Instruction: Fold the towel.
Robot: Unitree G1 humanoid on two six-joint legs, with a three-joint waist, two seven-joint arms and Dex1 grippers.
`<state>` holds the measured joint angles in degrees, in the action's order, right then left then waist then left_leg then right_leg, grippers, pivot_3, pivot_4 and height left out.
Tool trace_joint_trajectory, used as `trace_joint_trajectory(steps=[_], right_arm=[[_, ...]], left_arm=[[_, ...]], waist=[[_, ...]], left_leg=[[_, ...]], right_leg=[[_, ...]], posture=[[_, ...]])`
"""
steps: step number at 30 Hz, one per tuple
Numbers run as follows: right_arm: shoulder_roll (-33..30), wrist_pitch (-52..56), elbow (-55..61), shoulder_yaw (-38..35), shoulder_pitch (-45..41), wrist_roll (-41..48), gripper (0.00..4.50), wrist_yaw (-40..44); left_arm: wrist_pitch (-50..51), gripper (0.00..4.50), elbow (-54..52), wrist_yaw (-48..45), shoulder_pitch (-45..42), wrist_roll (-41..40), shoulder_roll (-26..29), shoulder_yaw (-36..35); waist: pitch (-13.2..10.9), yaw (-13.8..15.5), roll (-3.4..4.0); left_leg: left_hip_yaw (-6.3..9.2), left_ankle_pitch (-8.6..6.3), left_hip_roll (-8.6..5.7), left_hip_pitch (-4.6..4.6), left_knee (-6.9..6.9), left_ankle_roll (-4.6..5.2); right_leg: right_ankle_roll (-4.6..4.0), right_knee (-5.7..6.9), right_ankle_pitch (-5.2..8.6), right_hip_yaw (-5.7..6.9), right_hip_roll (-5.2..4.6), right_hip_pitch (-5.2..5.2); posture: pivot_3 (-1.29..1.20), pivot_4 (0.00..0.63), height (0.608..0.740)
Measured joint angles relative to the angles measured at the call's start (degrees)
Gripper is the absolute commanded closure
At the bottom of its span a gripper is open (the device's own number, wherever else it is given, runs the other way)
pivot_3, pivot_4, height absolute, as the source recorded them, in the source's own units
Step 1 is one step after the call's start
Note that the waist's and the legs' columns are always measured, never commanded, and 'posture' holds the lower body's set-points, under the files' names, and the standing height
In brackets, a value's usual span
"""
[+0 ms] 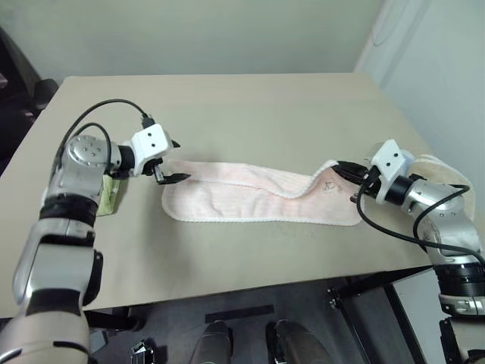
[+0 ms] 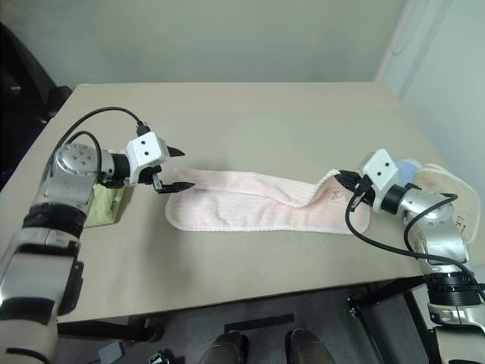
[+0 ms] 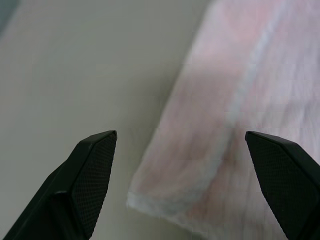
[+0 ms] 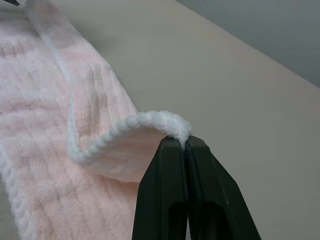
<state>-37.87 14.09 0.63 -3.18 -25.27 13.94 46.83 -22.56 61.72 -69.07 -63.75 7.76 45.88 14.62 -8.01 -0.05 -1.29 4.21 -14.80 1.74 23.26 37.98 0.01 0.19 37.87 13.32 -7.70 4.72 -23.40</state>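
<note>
Bench (image 1: 250, 121) first, broad and tan, carrying everything. Stretched across its middle lies the towel (image 1: 250, 199), pale pink with a white stitched edge, running lengthwise from one set of fingers to the other, its far long edge folded over near the middle. Over at the left gripper (image 1: 170, 161), the fingers (image 3: 92, 170) stand wide apart with nothing between them, poised just off the towel's near end, whose corner sits right ahead of the gap. Just behind that wrist a light green folded towel (image 1: 111, 199) peeks out on the bench. On the other side, the right gripper (image 1: 342, 167) has its fingers (image 4: 172, 190) pressed tight together on the towel's white edge, that corner lifted and curling up off the bench. Beside the pinch, a small printed mark (image 1: 329, 184) shows on the raised end.
</note>
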Motion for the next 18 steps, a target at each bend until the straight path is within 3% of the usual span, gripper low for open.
trace_joint_trajectory(steps=[6, 18], right_arm=[[0.95, -0.05, 1.32, -0.05, 1.74, -0.19, 4.46, -1.49], [2.99, -0.02, 3.49, 0.05, 3.64, -0.75, 4.46, -4.56]], left_arm=[[-8.68, 0.0, 8.82, -3.04, -6.9, 8.41, -0.13, 5.21], [-8.87, 0.0, 14.81, 8.4, -12.63, 21.51, -4.36, 11.62]], waist=[[0.0, -0.2, 0.0], [0.0, -0.78, 0.0]], left_leg=[[0.03, -0.06, -0.03, 0.51, 0.07, 0.1], [0.0, -0.06, -0.03, 0.63, 0.31, 0.13]], right_leg=[[0.06, -0.05, -0.03, 0.0, -0.03, -0.51], [0.22, -0.01, -0.13, -0.01, -0.02, -0.59]], posture=[[0.0, 0.15, 0.74], [0.0, 0.15, 0.74]])
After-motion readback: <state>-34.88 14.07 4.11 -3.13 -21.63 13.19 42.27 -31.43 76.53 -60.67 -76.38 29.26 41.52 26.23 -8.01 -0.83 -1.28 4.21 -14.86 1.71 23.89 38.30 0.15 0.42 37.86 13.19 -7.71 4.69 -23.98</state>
